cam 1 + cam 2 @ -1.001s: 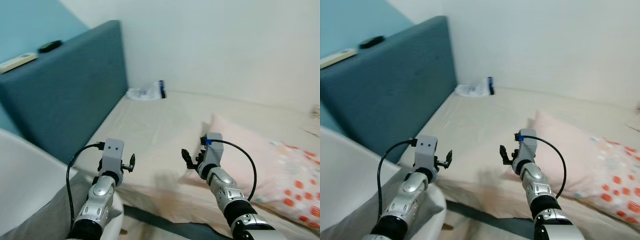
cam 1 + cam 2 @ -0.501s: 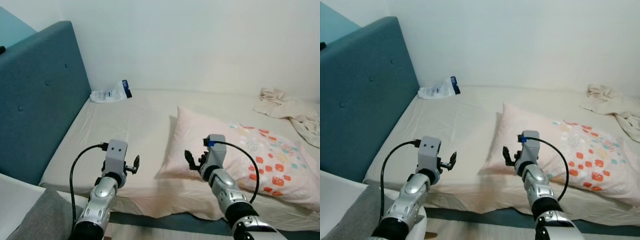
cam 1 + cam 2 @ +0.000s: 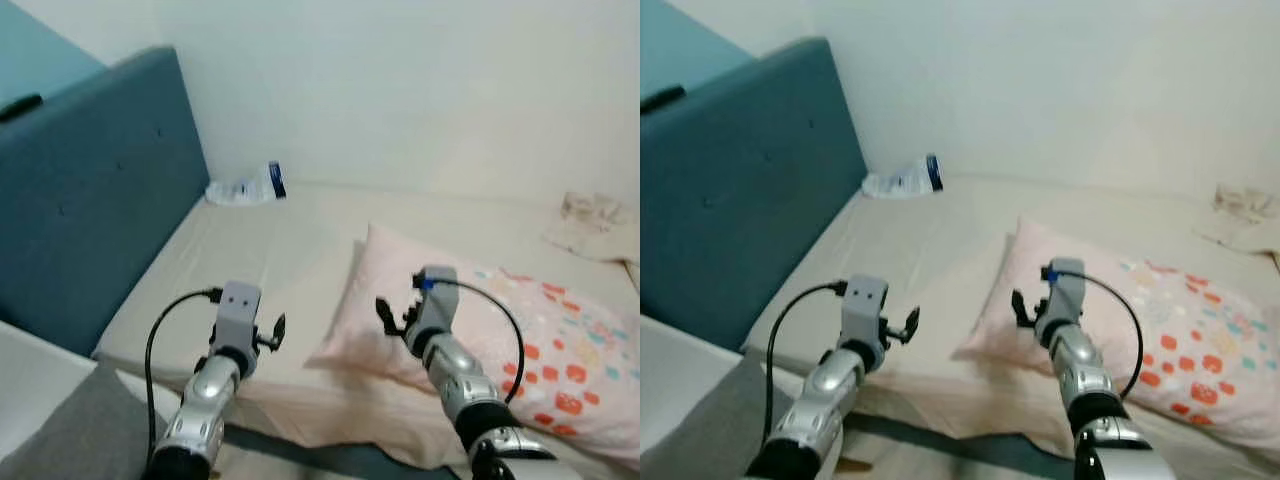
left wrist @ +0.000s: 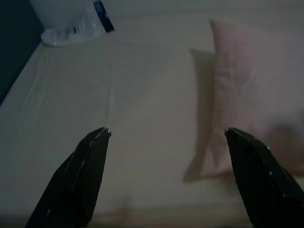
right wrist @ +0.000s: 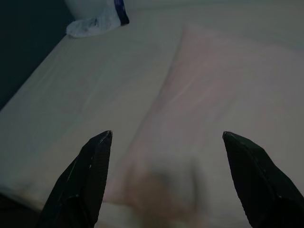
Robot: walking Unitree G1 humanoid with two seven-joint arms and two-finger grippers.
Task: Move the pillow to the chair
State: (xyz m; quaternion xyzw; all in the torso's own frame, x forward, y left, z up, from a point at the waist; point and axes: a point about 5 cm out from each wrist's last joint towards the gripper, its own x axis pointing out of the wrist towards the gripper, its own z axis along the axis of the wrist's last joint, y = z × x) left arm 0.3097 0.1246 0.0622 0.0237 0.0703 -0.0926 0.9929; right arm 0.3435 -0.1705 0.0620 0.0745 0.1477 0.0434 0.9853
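Note:
A pale pink pillow (image 3: 520,345) with coloured dots on its right half lies flat on the bed (image 3: 270,270). My right gripper (image 3: 393,317) hovers open just in front of the pillow's near left corner, and its wrist view looks down on the pillow (image 5: 223,90) between the spread fingers. My left gripper (image 3: 272,329) is open too, held over the bare sheet left of the pillow (image 4: 251,80). Neither holds anything. A white chair (image 3: 20,375) with grey cloth (image 3: 65,435) on it sits at the lower left.
A tall blue headboard (image 3: 95,200) borders the bed on the left, with a dark remote (image 3: 22,104) on top. A plastic packet (image 3: 246,187) lies in the far corner by the white wall. Crumpled cloth (image 3: 590,212) sits at the far right.
The camera swung right towards the bed, then slightly back left, so the pillow came fully into view. Both arms keep the same raised pose with grippers open.

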